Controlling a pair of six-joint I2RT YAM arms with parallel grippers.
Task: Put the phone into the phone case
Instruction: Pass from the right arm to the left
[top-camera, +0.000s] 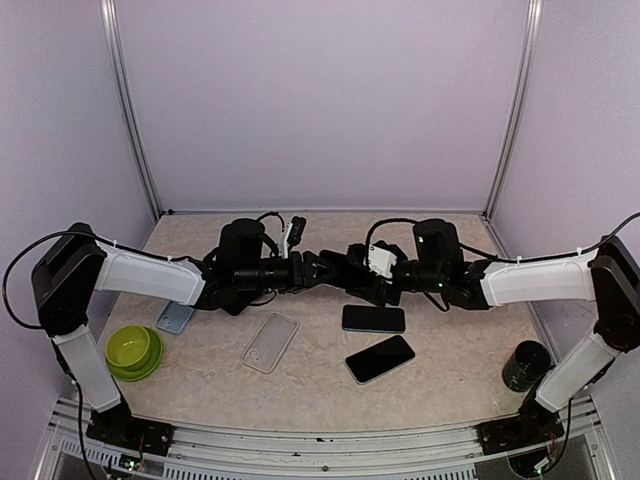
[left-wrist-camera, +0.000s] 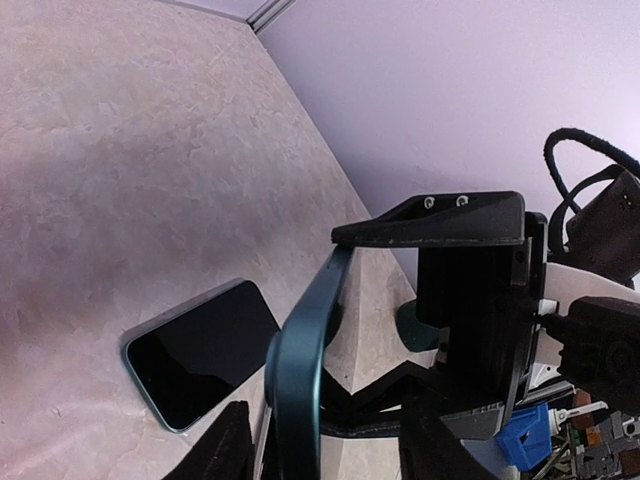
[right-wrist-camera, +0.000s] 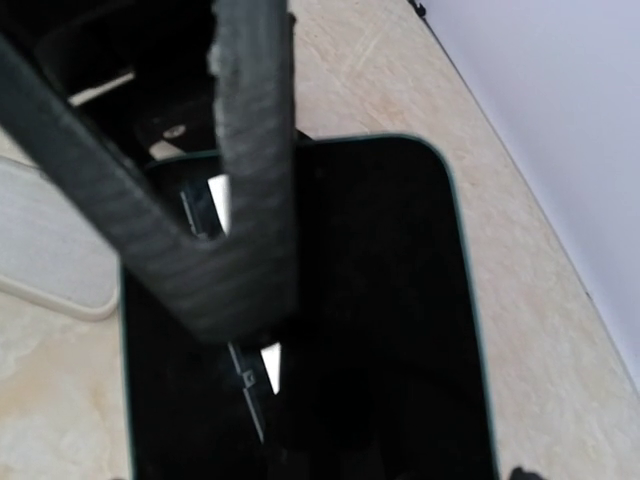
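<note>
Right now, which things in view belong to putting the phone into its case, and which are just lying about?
Job: teal-edged phone, held aloft; clear case on the table.
Lying about: two black phones, pale blue item, green bowl, dark cup.

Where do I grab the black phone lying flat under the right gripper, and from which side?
Take the black phone by its long edges at mid-length, coming straight down from above. It lies flat, screen up, long axis running left to right, so the fingers would span its far and near edges. The other phone lies close on the near side.
</note>
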